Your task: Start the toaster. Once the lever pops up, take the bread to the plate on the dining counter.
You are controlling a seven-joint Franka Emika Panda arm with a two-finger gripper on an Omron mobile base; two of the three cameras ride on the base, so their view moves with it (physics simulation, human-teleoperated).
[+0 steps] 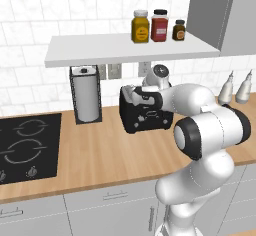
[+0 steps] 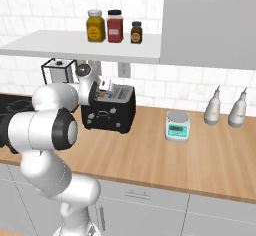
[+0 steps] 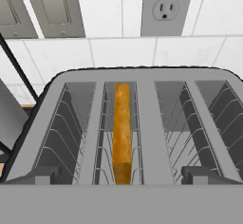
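Gripper (image 3: 121, 173) spread wide, empty, hanging right over the toaster (image 1: 145, 112) top, both fingertips (image 3: 42, 174) low at its near edge. Bread (image 3: 122, 130) stands on edge down in the toaster's second slot from the left, golden crust up, untouched. Behind the toaster, a wall outlet (image 3: 167, 7); paper-towel holder (image 1: 86, 96) just left of it.

The squarish golden-crusted bread slice (image 3: 121, 133) stands in the boxy black four-slot toaster's (image 1: 142, 115) second slot from the left; tall black-framed paper-towel holder (image 1: 86, 95) stands left of it on the light-wood worktop (image 1: 100, 155).
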